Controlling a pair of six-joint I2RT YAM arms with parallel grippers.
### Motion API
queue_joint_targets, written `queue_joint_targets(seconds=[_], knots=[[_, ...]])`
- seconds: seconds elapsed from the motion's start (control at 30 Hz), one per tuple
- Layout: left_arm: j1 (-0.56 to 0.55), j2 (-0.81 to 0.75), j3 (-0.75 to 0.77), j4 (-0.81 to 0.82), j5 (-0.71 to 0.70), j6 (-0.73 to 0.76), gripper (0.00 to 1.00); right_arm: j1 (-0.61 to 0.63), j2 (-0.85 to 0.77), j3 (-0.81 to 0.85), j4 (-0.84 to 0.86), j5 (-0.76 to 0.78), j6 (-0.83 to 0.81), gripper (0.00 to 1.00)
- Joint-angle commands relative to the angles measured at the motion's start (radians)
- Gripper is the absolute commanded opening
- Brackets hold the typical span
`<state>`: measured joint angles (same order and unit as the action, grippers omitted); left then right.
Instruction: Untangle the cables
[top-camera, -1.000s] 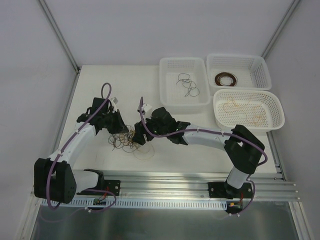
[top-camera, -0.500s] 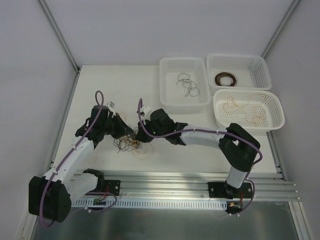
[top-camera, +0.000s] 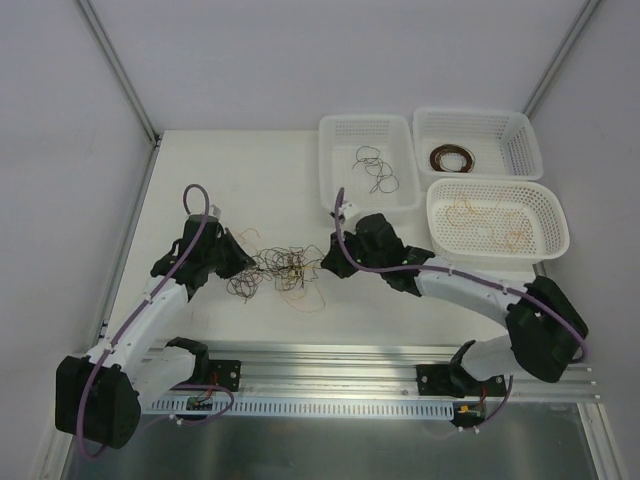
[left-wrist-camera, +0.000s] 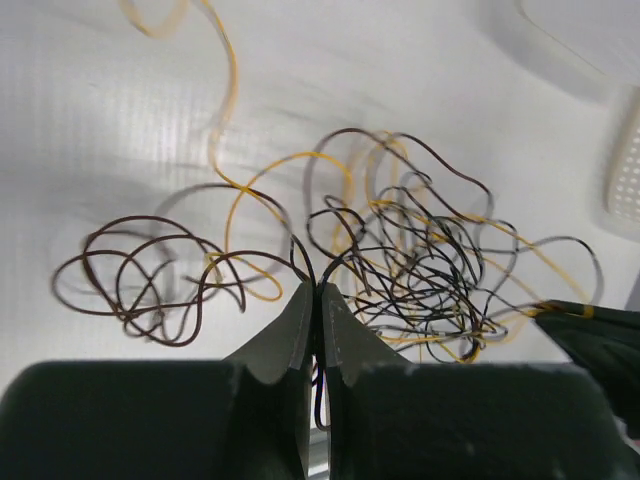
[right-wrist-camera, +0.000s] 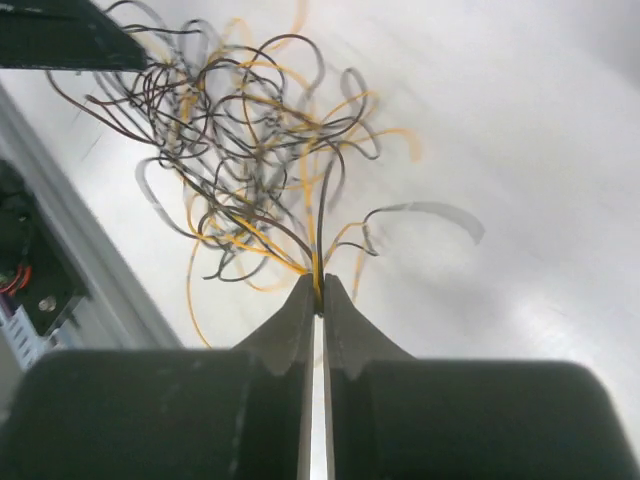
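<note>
Cables (top-camera: 285, 268) look light, springy, snag-prone; left fingers (left-wrist-camera: 285, 335) pinch a dark strand, right fingers (right-wrist-camera: 288, 325) pinch a yellow one, opposite tangle edges. Outer loops seem the best hold.

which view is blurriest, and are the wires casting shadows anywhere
Right wrist view: the cables smear with motion blur, while the right tool is sharp. Left wrist view: mostly crisp, soft grey shadows beside each loop. Top view: even light, tangle too fine to separate.
</note>
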<state>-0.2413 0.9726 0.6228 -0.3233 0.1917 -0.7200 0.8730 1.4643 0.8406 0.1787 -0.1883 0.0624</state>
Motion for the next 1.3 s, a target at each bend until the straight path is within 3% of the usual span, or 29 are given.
queue_joint_targets(seconds=[0.0,0.27,0.4,0.63,0.87,1.17,1.27], knots=[[0.016,0.0,0.038,-0.046,-0.187,0.06,0.0,-0.075,-0.159,-0.05,-0.168,0.082,-0.055,0.0],[0.036,0.02,0.104,-0.132,-0.366,0.091,0.0,-0.319,-0.502,-0.026,-0.47,0.093,-0.125,0.01],[0.042,0.02,0.147,-0.197,-0.445,0.12,0.0,-0.368,-0.582,0.073,-0.584,0.067,-0.159,0.01],[0.043,-0.008,0.218,-0.241,-0.498,0.18,0.0,-0.367,-0.601,0.155,-0.651,-0.056,-0.148,0.01],[0.083,-0.012,0.366,-0.362,-0.712,0.307,0.0,-0.368,-0.625,0.201,-0.699,0.003,-0.173,0.01],[0.119,0.069,0.459,-0.376,-0.738,0.398,0.0,-0.367,-0.631,0.233,-0.686,-0.036,-0.174,0.01],[0.126,0.095,0.437,-0.375,-0.623,0.39,0.0,-0.365,-0.624,0.221,-0.688,-0.049,-0.197,0.01]])
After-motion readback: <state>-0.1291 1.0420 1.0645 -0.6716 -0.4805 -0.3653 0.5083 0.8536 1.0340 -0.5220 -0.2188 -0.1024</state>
